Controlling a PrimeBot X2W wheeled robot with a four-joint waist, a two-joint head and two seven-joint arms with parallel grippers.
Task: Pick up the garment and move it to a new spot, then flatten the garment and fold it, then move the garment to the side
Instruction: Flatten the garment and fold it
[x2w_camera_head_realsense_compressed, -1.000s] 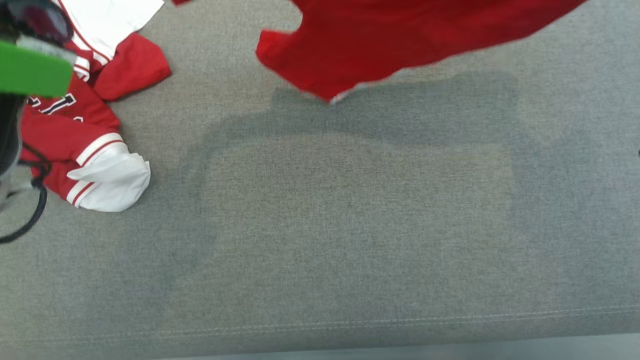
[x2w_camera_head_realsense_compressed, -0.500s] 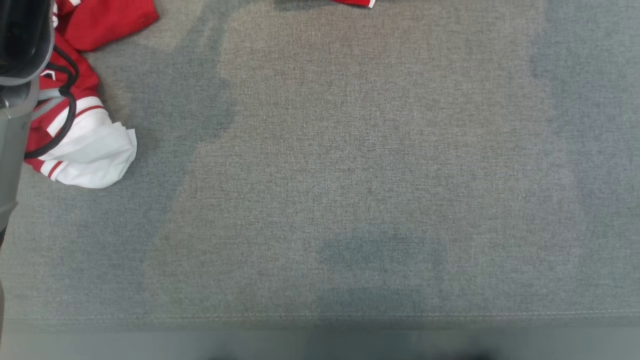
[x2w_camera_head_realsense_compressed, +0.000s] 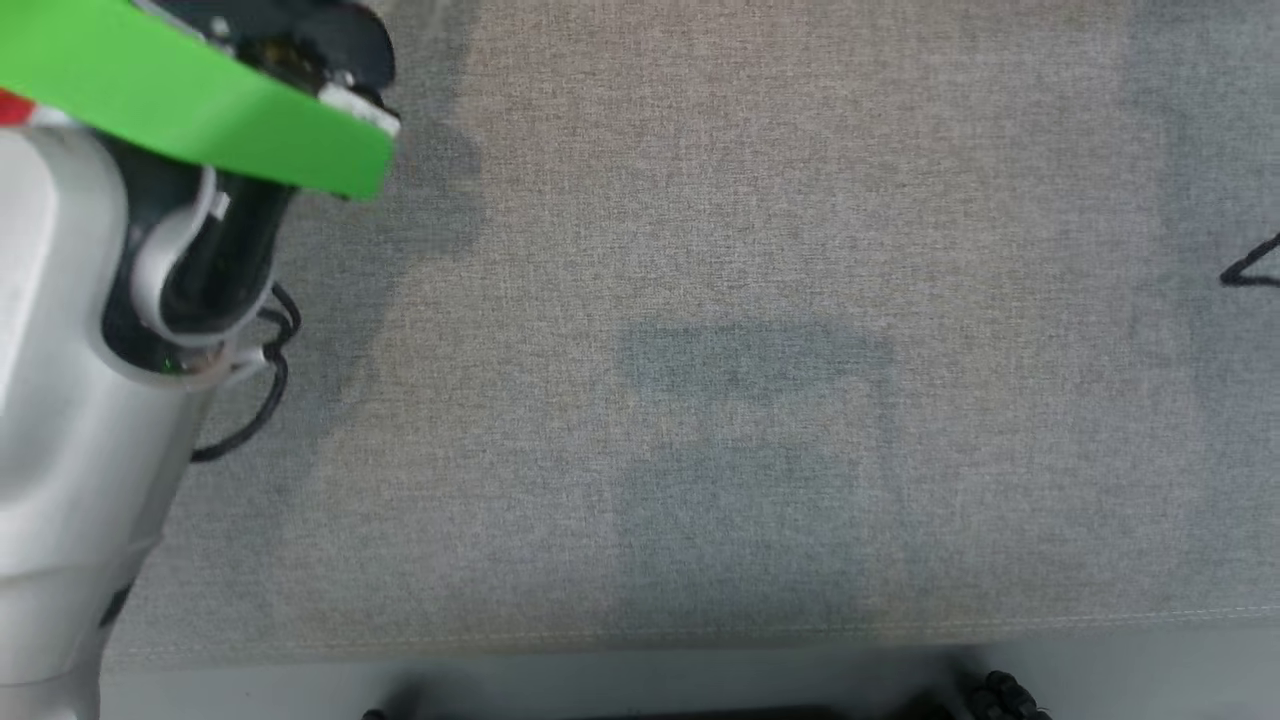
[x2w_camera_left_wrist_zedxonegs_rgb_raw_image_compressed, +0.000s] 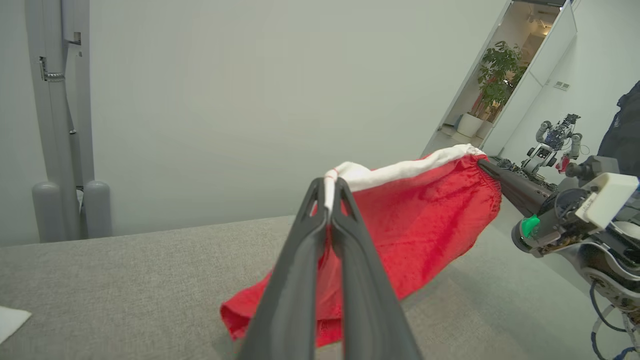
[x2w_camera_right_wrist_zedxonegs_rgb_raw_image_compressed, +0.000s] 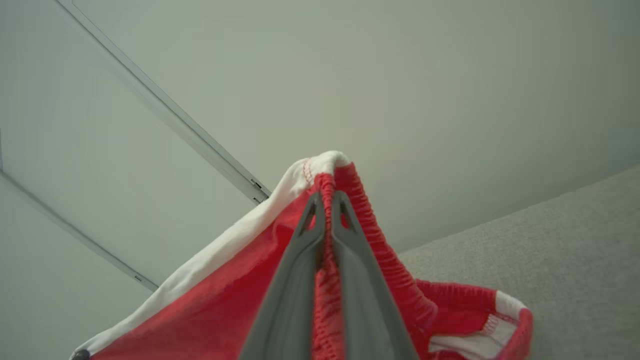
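The garment (x2w_camera_left_wrist_zedxonegs_rgb_raw_image_compressed: 425, 210) is bright red with a white band and a gathered elastic waistband. It hangs above the grey fabric surface (x2w_camera_left_wrist_zedxonegs_rgb_raw_image_compressed: 125, 280), stretched between both grippers. My left gripper (x2w_camera_left_wrist_zedxonegs_rgb_raw_image_compressed: 329, 187) is shut on the end of the white band. To its right, my right gripper (x2w_camera_left_wrist_zedxonegs_rgb_raw_image_compressed: 484, 164) pinches the other end. Seen from the right wrist, the right gripper (x2w_camera_right_wrist_zedxonegs_rgb_raw_image_compressed: 327, 197) is shut on the red elastic waistband of the garment (x2w_camera_right_wrist_zedxonegs_rgb_raw_image_compressed: 240, 300). My pale left forearm (x2w_camera_head_realsense_compressed: 70, 400), with a green band (x2w_camera_head_realsense_compressed: 200, 100), stands at the left of the head view.
The grey fabric surface (x2w_camera_head_realsense_compressed: 700, 250) spans the head view, its stitched front edge (x2w_camera_head_realsense_compressed: 700, 635) near the bottom. A black cable (x2w_camera_head_realsense_compressed: 260, 400) loops off the left wrist. Grey posts (x2w_camera_left_wrist_zedxonegs_rgb_raw_image_compressed: 65, 125) stand behind the surface, and another robot (x2w_camera_left_wrist_zedxonegs_rgb_raw_image_compressed: 555, 140) is far off.
The head camera's picture is framed about the same as before. The hanging red garment has left the head view, and my left forearm has come into it, hiding most of the red-and-white clothing at the left.
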